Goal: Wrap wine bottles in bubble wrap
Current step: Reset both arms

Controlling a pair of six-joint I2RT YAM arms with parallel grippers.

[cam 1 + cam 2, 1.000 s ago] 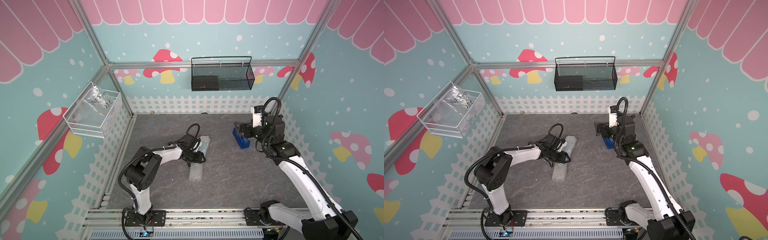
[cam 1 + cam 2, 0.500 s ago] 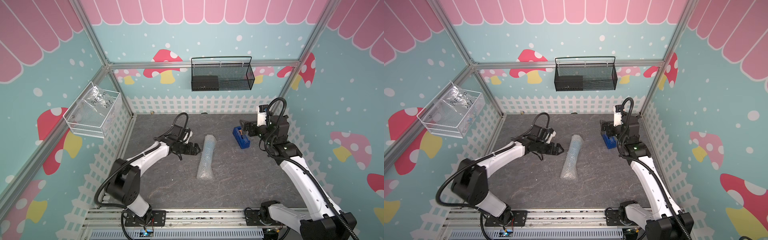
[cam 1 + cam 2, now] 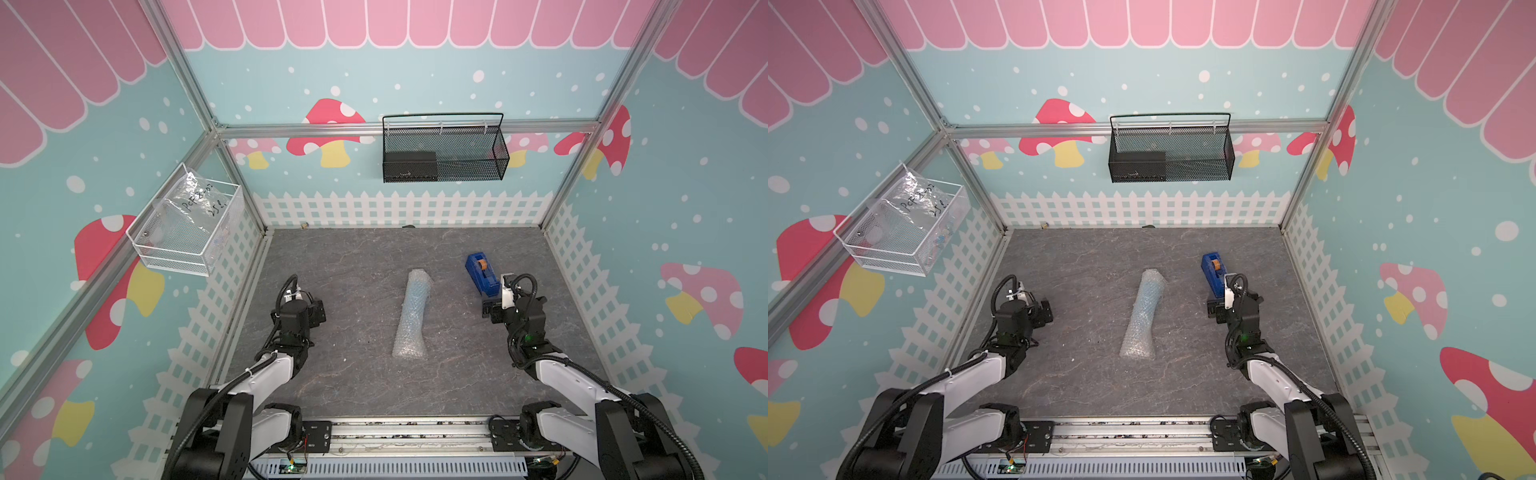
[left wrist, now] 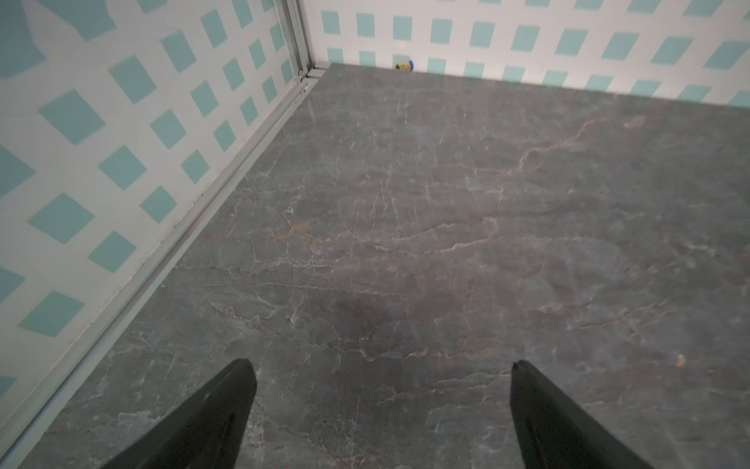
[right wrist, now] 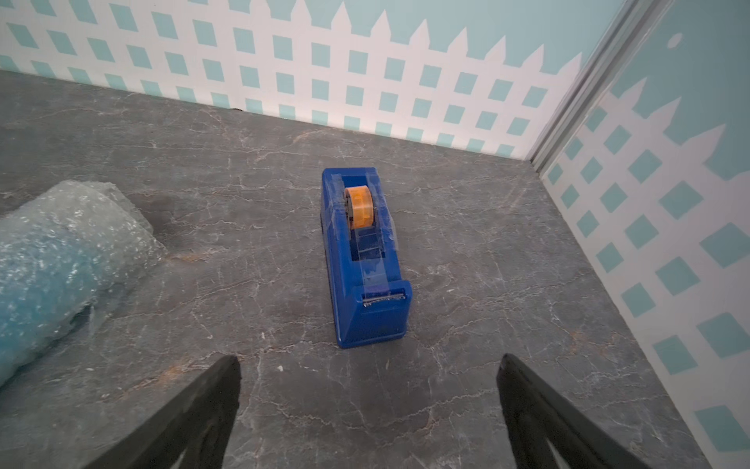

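The bubble wrap [image 3: 411,320] lies rolled into a whitish, glinting tube in the middle of the grey table [image 3: 353,257], running 12 to 6 o'clock. The wine bottle [image 5: 32,268] inside shows only as a blue tint; cap and label cannot be made out. The left gripper [image 4: 380,365], fingers spread and empty, sits well apart at the tube's 9 o'clock; the right gripper [image 5: 367,358], likewise spread, at 3 o'clock near the blue tape dispenser [image 5: 365,260].

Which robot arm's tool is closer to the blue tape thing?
The right one. The right tool hangs open just short of the blue tape dispenser, pointing at it. The left tool is far off, on the other side of the bubble wrap.
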